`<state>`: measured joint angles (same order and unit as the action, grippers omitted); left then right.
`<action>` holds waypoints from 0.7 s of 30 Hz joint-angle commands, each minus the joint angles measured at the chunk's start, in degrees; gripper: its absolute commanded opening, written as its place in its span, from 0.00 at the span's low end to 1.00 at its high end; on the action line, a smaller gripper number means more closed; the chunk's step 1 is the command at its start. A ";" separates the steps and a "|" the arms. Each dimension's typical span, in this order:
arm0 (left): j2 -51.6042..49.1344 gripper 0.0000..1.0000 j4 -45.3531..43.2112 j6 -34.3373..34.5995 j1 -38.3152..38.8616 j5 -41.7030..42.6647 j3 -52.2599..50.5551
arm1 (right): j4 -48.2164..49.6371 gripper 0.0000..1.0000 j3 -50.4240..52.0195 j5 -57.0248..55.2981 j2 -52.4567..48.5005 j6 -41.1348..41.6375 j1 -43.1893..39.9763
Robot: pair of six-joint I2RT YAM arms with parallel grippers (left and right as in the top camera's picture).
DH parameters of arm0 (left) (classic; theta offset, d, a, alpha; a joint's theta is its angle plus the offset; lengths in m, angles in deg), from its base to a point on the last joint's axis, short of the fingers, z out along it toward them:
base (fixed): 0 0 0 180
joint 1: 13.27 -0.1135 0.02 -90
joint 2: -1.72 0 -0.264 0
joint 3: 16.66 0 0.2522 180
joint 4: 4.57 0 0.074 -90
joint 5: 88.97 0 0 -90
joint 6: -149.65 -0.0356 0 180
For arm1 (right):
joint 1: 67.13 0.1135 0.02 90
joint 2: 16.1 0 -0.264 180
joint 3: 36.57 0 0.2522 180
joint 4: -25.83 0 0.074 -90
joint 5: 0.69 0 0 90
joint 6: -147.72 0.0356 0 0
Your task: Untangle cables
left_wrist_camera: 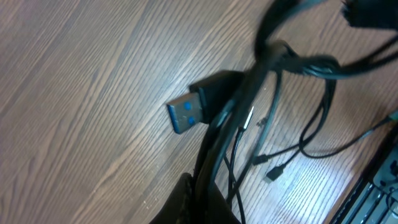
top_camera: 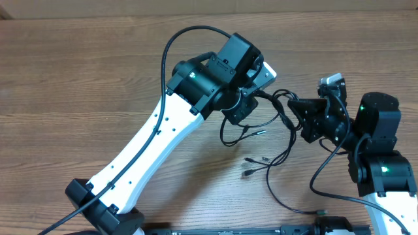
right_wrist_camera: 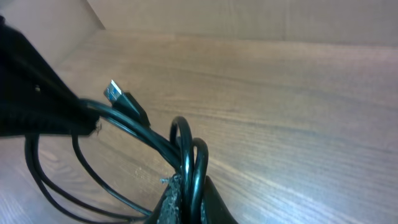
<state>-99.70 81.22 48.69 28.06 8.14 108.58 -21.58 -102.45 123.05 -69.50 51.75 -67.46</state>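
two closed grips on the cables (left_wrist_camera: 249,84): left gripper (top_camera: 251,98) and right gripper (top_camera: 294,106) each pinch the tangle between them, loose ends trailing on the table (top_camera: 78,78); untangling step; next calls for opening the right gripper.

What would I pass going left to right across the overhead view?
The left arm's base → left arm's wrist → the cables → right gripper → right arm's body.
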 commanded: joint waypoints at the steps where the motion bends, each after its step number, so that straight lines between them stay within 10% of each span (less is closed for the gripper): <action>1: -0.15 0.04 -0.20 -5.33 2.32 1.29 0.44 | 2.62 0.04 -0.79 2.14 1.01 1.70 -0.15; 21: -0.83 0.04 -5.81 -4.48 4.90 4.92 0.42 | 6.05 0.04 -0.79 10.56 1.01 3.23 -0.15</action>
<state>-99.70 75.60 44.45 32.51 9.69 108.58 -16.92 -102.45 129.47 -69.50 54.37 -67.51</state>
